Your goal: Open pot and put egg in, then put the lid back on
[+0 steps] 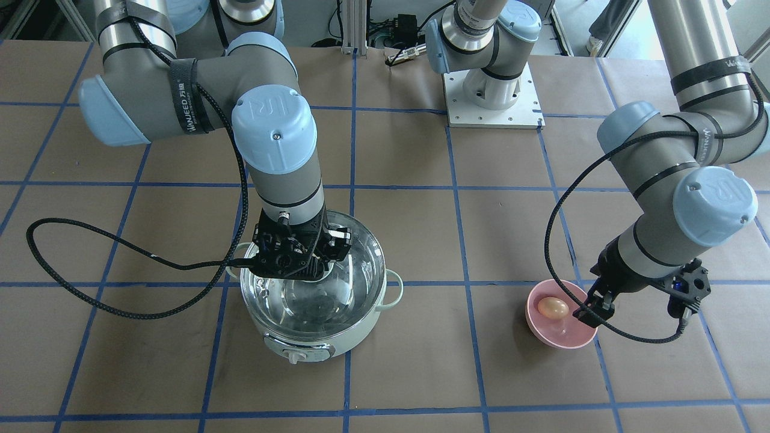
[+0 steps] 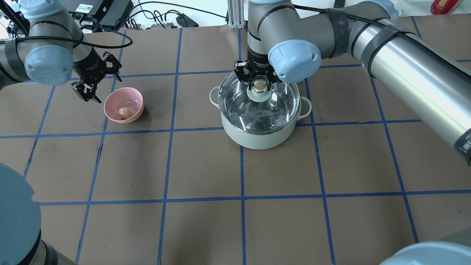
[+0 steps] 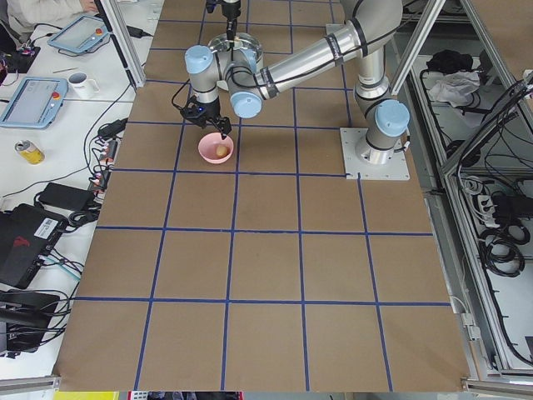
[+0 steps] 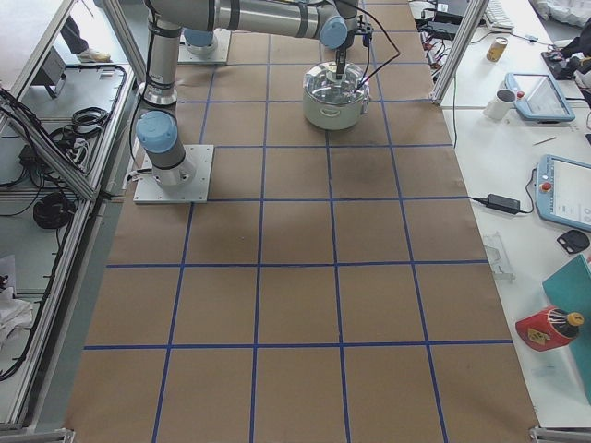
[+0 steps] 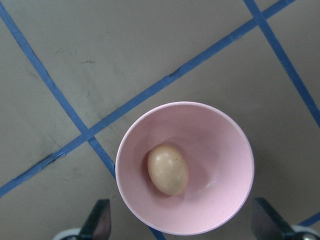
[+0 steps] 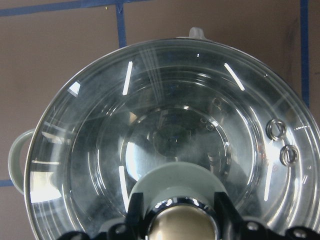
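The mint-green pot point(image 1: 337, 337) stands on the table and also shows in the overhead view point(image 2: 257, 140). My right gripper point(image 2: 259, 79) is shut on the beige knob of the glass lid point(image 2: 279, 99). It holds the lid point(image 6: 100, 150) at or just above the pot's rim, centred on the pot. The egg point(image 5: 168, 169) lies in a pink bowl point(image 5: 235, 150); it also shows in the front point(image 1: 552, 308) and overhead point(image 2: 125, 112) views. My left gripper point(image 1: 592, 313) hovers open above the bowl's edge, empty, its fingertips point(image 5: 100, 220) wide apart.
The pink bowl point(image 2: 121, 96) sits about two grid squares from the pot. A black cable point(image 1: 60, 240) from my right wrist loops over the table beside the pot. The right arm's base plate point(image 1: 493, 102) is at the table's robot side.
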`<state>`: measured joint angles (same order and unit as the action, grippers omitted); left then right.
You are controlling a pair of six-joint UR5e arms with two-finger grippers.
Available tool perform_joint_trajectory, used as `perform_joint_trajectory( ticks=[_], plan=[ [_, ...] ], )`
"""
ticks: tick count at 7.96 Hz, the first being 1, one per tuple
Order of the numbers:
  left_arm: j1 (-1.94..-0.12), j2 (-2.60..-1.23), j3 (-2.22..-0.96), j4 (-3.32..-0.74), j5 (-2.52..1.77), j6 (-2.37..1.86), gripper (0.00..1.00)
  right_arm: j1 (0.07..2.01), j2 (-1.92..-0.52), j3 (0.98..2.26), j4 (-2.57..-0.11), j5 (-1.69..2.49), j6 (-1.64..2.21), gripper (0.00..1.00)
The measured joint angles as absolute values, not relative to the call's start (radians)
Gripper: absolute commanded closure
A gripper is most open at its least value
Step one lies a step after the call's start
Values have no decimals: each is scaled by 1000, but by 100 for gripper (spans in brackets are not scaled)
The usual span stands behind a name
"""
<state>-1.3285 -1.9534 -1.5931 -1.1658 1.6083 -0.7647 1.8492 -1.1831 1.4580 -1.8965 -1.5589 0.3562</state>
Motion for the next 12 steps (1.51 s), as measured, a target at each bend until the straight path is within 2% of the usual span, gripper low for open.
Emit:
perform_joint_trajectory(
  ticks=[5,12],
  plan=[
    [-1327,-2016,-1602,-1170,1578,-1072,0,1798,-1224,1412,-1851,-1515,321,100],
    [-1316,-2071,-1604,-1112,1538,-1109,0,1423,-1314,1409,-1657,-1598,-216,100]
  ],
)
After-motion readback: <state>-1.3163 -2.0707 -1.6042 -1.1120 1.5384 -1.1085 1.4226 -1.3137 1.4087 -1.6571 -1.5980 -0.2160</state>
